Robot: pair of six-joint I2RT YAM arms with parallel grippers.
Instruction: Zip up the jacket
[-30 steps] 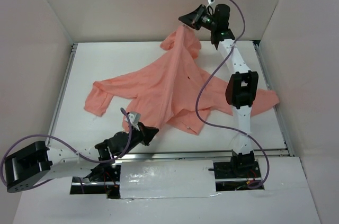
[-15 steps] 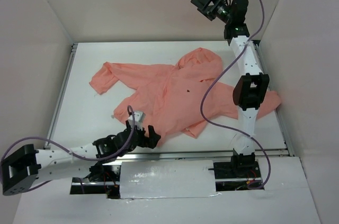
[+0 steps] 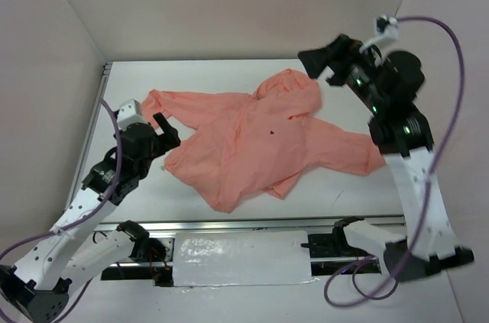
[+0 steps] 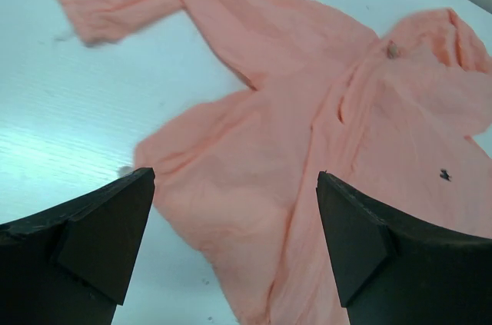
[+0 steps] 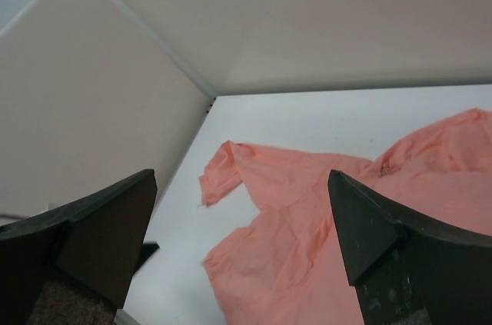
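From the top view, we see the salmon-pink thin-fabric hooded jacket (image 3: 260, 143) spread on the white table (image 3: 229, 79). Its hood is far and right and its hem near and left, so its long axis runs diagonally. Our left end effector (image 3: 162, 130), spread wide and empty, sits just left of the body, the nearer one. The right end effector (image 3: 321, 59), likewise spread and empty, hovers beyond the hood.

In the left wrist view, the jacket (image 4: 330, 133) lies ahead and rightward.

In the right wrist view, the jacket (image 5: 307, 217) lies below and ahead.
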